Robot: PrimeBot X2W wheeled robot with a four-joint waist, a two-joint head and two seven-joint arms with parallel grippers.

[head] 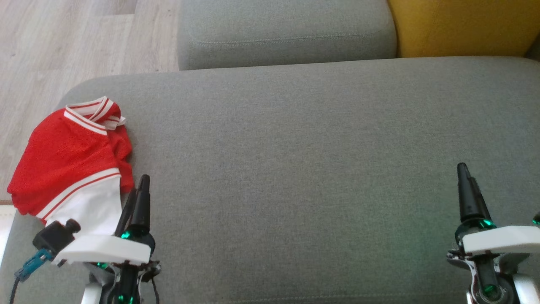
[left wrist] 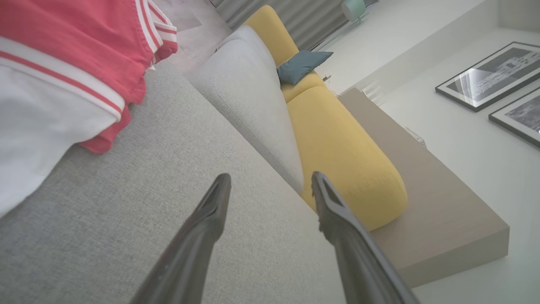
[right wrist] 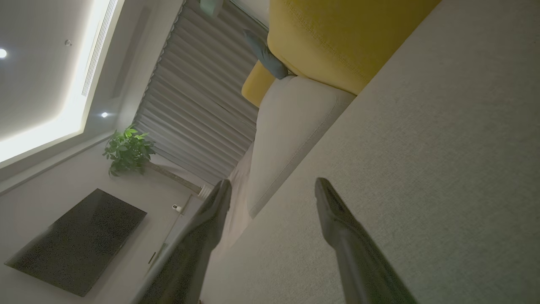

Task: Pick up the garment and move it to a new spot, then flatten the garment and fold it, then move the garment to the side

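The garment (head: 69,164) is a red piece with white striped bands, lying bunched at the left end of the grey cushion (head: 295,169). In the left wrist view the garment (left wrist: 63,55) fills the upper left corner. My left gripper (head: 137,192) hovers just right of the garment's white hem, apart from it; its fingers (left wrist: 211,211) stand open with nothing between them. Far over at the lower right is my right gripper (head: 466,185), above bare cushion. In its own wrist view the right gripper (right wrist: 272,190) is open and empty.
A second grey cushion (head: 287,33) and a yellow one (head: 464,25) lie behind the work surface. Wooden floor (head: 63,42) shows beyond the cushion's left edge. A low wooden platform (left wrist: 443,211) runs beside the yellow seat.
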